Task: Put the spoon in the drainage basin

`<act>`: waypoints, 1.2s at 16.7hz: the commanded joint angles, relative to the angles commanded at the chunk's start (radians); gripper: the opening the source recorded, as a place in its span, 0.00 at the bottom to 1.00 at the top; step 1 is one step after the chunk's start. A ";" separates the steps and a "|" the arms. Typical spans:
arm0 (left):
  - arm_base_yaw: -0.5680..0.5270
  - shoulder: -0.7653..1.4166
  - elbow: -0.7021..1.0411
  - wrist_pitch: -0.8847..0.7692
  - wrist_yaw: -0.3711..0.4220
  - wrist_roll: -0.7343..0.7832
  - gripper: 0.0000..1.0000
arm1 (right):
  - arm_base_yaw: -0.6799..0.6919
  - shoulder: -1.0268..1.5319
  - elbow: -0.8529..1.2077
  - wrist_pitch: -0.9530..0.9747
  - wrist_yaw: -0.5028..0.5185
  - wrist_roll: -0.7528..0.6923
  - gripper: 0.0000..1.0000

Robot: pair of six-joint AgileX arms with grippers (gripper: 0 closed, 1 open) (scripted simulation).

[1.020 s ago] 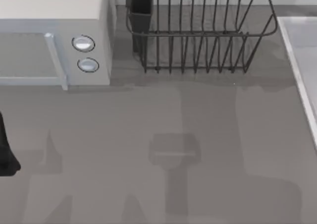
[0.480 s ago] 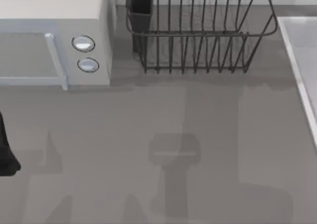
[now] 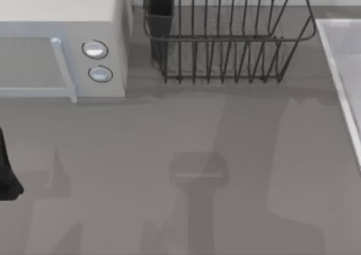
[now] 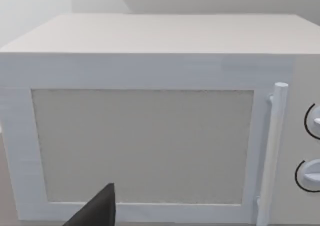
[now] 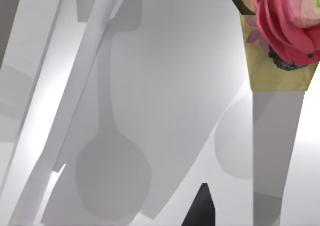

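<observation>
Grey surface (image 3: 169,142) lies bare in front, crossed by soft shadows. At its left edge, in the top view, sits the dark left arm (image 3: 7,176). A dark tip of the left tool (image 4: 97,212) faces the microwave (image 4: 150,136) door, and I cannot tell whether that tool is released or clenched.

Farther back stands the dark wire dish rack (image 3: 225,40), to the right of the microwave. The drainage basin (image 3: 338,57) runs along the right edge.

In the right wrist view, the spoon (image 5: 280,31), red-patterned with a yellowish part, hangs above the pale basin floor, which carries a spoon-shaped shadow. The right tool (image 5: 202,208) grasps it.
</observation>
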State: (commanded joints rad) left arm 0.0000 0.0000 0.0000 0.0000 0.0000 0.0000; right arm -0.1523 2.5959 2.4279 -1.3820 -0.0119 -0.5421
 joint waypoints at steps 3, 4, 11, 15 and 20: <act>0.000 0.000 0.000 0.000 0.000 0.000 1.00 | 0.000 0.000 0.000 0.000 0.000 0.000 0.08; 0.000 0.000 0.000 0.000 0.000 0.000 1.00 | 0.000 0.000 0.000 0.000 0.000 0.000 0.15; 0.000 0.000 0.000 0.000 0.000 0.000 1.00 | 0.000 0.000 0.000 0.000 0.000 0.000 0.68; 0.000 0.000 0.000 0.000 0.000 0.000 1.00 | 0.000 0.000 0.000 0.000 0.000 0.000 0.98; 0.000 0.000 0.000 0.000 0.000 0.000 1.00 | 0.000 0.000 0.000 0.000 0.000 0.000 1.00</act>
State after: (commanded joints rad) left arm 0.0000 0.0000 0.0000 0.0000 0.0000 0.0000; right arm -0.1523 2.5959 2.4279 -1.3820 -0.0119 -0.5421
